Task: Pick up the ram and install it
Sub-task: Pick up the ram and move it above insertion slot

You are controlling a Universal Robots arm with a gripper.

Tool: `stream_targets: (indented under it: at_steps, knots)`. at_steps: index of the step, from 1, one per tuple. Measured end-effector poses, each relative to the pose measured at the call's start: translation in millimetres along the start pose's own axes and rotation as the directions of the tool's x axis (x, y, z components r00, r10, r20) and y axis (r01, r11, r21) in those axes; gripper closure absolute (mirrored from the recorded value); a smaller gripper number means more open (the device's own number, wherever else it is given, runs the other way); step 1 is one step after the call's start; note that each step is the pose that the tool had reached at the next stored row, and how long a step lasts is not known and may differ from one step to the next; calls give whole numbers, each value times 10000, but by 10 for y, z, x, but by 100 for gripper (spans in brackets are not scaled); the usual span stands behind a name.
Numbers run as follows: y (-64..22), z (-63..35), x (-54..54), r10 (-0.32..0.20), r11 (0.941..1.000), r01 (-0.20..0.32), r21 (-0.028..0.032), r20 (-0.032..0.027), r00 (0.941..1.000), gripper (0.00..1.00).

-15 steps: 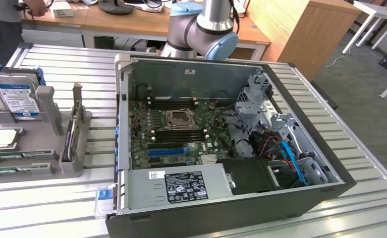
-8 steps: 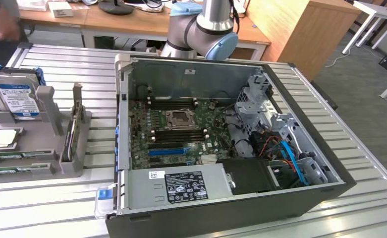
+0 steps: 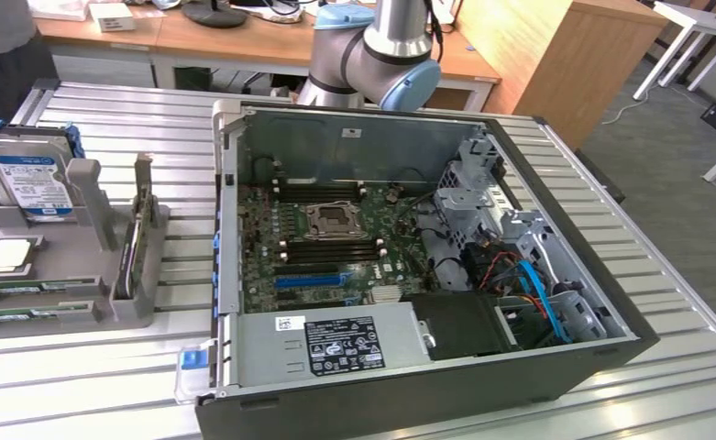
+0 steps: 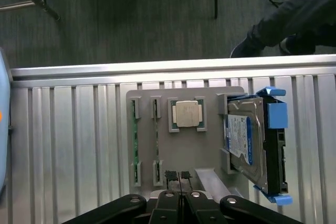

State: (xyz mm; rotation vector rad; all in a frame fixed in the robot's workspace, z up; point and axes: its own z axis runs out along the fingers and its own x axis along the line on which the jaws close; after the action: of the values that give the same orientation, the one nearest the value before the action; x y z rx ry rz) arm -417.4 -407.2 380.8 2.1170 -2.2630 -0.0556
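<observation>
Two thin green ram sticks [image 4: 135, 145] [image 4: 156, 140] stand on edge side by side in slots of a grey holder [image 4: 210, 145]. In the exterior view the ram [image 3: 16, 293] lies low in that holder [image 3: 126, 307], at the exterior view's left. My gripper [image 4: 178, 177] hovers above the holder, its black fingertips pressed together with nothing between them. It is still well above the ram sticks and apart from them. The open computer case [image 3: 419, 266] with its motherboard [image 3: 321, 247] sits mid-table, and the arm [image 3: 376, 55] rises behind it.
The holder also carries a square CPU [image 4: 187, 114], a hard drive with blue rails [image 4: 252, 145] and an upright card [image 3: 137, 229]. It rests on a slatted metal table [image 4: 68, 145]. A person's dark leg and shoe [image 4: 278, 24] stand on the floor past the table's edge.
</observation>
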Motion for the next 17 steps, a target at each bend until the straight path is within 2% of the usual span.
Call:
stream_targets:
  at_steps: [17]
  knots:
    - [-16,-1,-1,-75,10000,75,0,-5,10000,90]
